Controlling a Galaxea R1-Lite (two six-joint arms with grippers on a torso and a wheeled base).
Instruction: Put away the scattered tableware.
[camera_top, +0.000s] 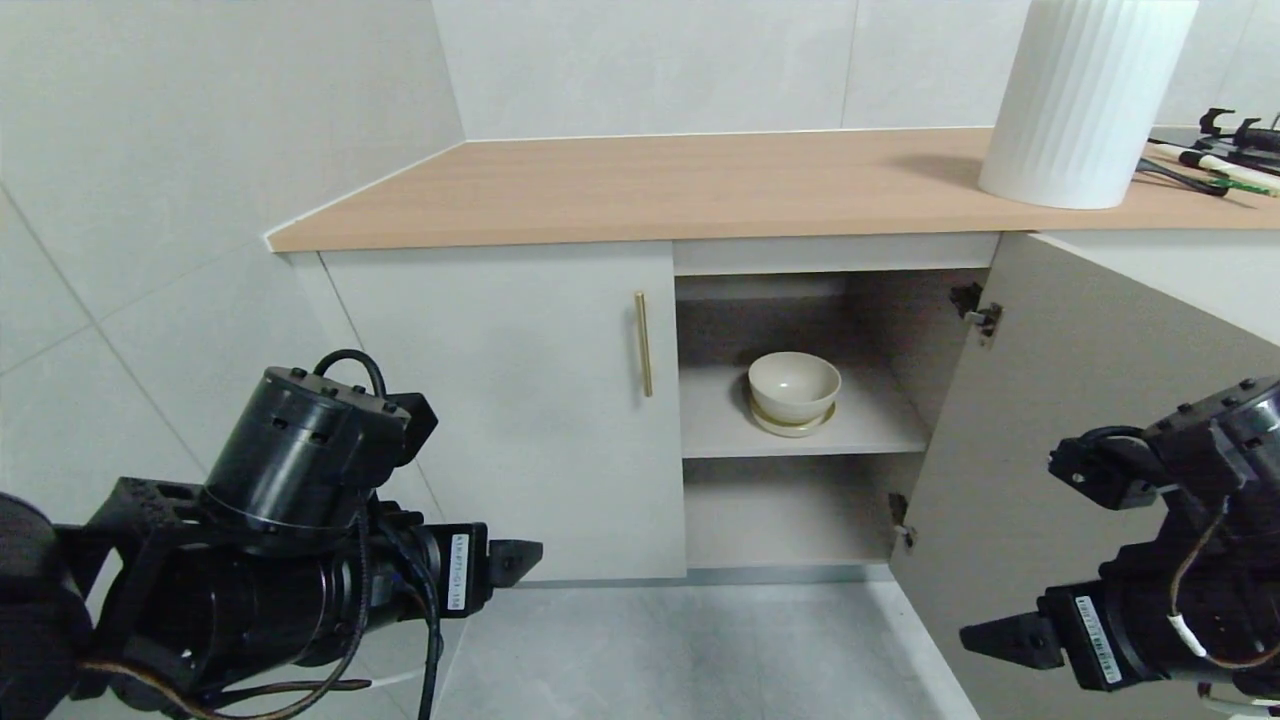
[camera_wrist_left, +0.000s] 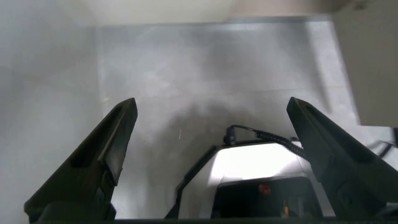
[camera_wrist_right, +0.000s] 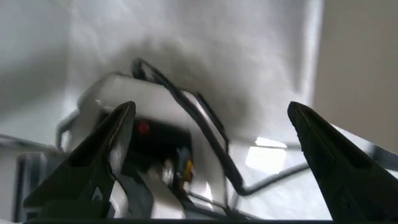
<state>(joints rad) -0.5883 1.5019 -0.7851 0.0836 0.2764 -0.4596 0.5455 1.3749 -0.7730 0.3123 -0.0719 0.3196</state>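
Head view, lower left of frame: left end effector (camera_top: 512, 561), black, held low over the grey tiled floor (camera_top: 700, 650) in front of the closed white cabinet door (camera_top: 500, 400). Left wrist view: its two dark fingers (camera_wrist_left: 115, 152) spread wide, nothing between them, grey floor beneath.

Centre: slim brass bar handle (camera_top: 644, 343) stands upright on the closed door's right edge. Just right of it the cabinet is open. Cream ceramic bowl (camera_top: 794, 385) sits upright on a small round plate with a yellowish rim (camera_top: 790, 425); both rest on the upper pale shelf (camera_top: 880, 425), left of the shelf's middle. Neither end effector is near them.

Right of centre: open white cabinet door (camera_top: 1060, 450) swung out toward the camera.

Lower right: right end effector (camera_top: 1000, 638), in front of that open door. Right wrist view: its fingers (camera_wrist_right: 106, 155) also set wide apart, holding nothing.

Upper right: tall white ribbed cylindrical container (camera_top: 1085, 100) stands on the light wooden table (camera_top: 650, 185) above the cabinet.
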